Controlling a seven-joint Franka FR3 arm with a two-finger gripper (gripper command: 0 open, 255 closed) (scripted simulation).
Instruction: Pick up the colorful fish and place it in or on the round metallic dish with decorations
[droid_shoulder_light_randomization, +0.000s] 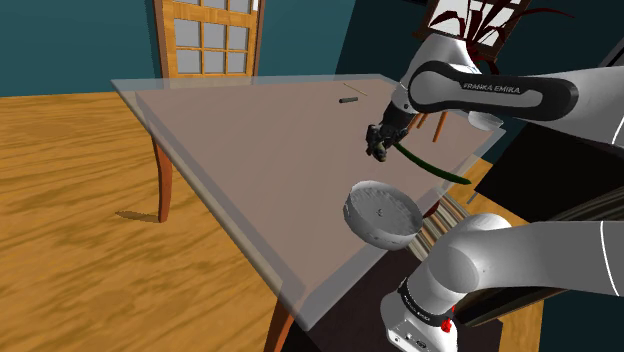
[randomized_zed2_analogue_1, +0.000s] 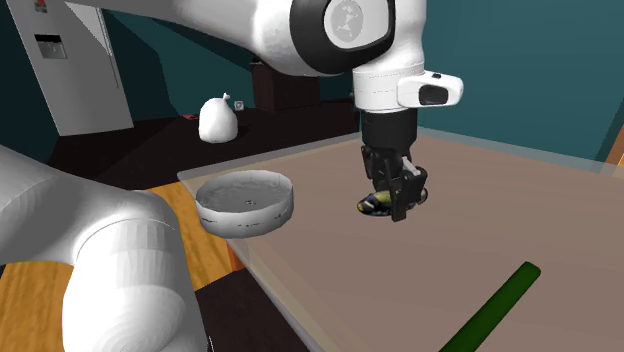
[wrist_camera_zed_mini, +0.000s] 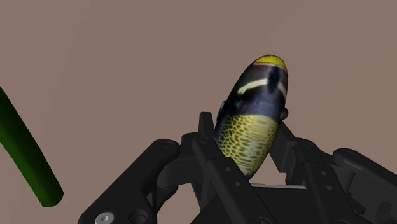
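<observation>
**mako_77:** ok so the arm (droid_shoulder_light_randomization: 480, 95) comes in from the right edge of the shoulder view, and the gripper (randomized_zed2_analogue_1: 398, 205) is clamped on the fish (wrist_camera_zed_mini: 254, 121). One finger on each flank, closed down to the width of its body. The fish is low over the table, about centre of the second exterior view. Can't tell if it's actually off the surface.

**tib:** my guess is it's light, stiff and smooth, with that rounded body, so kinda slippery. Holding it across the fat spotted middle looks right to me. Up near the narrow yellow end I'd expect it to squirt out.

**mako_77:** what about the room? I see teal walls, a wood floor (droid_shoulder_light_randomization: 70, 200) at lower left and a wood-framed window (droid_shoulder_light_randomization: 210, 35) at the top.

**tib:** yeah. The table (droid_shoulder_light_randomization: 260, 140) has a flat brownish top on wooden legs. The dish (droid_shoulder_light_randomization: 372, 228) is round and pale grey. It's by the table's edge, lower centre-right in the shoulder view, near the gripper but apart from it. A green stick (droid_shoulder_light_randomization: 430, 165) lies just right of the gripper there, and there's a tiny dark bit (droid_shoulder_light_randomization: 347, 101) further up the frame.
</observation>
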